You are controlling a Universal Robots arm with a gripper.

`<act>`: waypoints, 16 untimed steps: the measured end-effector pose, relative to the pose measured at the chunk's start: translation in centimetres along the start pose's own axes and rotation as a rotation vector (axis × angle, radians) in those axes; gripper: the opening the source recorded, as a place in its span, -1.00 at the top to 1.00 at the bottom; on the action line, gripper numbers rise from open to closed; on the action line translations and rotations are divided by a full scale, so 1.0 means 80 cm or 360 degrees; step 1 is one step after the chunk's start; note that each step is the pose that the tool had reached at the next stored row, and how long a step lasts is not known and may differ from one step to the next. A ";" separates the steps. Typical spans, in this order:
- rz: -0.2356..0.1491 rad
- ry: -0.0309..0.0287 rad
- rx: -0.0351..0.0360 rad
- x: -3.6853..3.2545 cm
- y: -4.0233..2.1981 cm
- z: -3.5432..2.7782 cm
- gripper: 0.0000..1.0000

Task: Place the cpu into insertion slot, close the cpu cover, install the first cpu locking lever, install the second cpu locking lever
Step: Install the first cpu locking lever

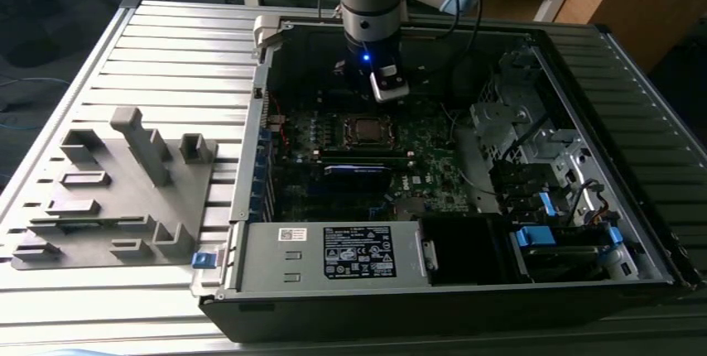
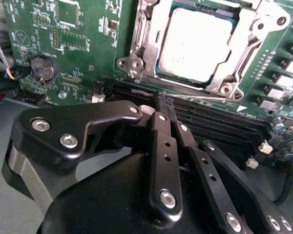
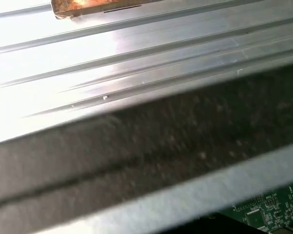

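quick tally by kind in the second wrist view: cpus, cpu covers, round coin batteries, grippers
cpu: 1
cpu cover: 1
coin battery: 1
gripper: 1
total: 4

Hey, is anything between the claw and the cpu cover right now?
Nothing visible. In the second wrist view the claw hangs over the long black slots, next to the cover, which frames the cpu.
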State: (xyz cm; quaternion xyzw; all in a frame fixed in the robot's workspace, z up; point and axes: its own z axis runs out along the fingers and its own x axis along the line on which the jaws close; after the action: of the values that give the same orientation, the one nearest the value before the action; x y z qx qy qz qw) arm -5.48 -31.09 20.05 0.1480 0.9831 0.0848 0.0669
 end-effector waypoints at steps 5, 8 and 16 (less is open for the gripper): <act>-0.0002 -0.00117 -0.0004 0.0001 0.0000 0.0004 0.79; -0.0004 -0.00247 -0.0008 0.0000 -0.0005 0.0007 0.79; -0.0006 -0.00364 -0.0012 0.0001 -0.0011 0.0011 0.79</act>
State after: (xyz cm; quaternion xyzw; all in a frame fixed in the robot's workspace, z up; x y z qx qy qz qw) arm -5.50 -31.16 19.94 0.1469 0.9822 0.0866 0.0788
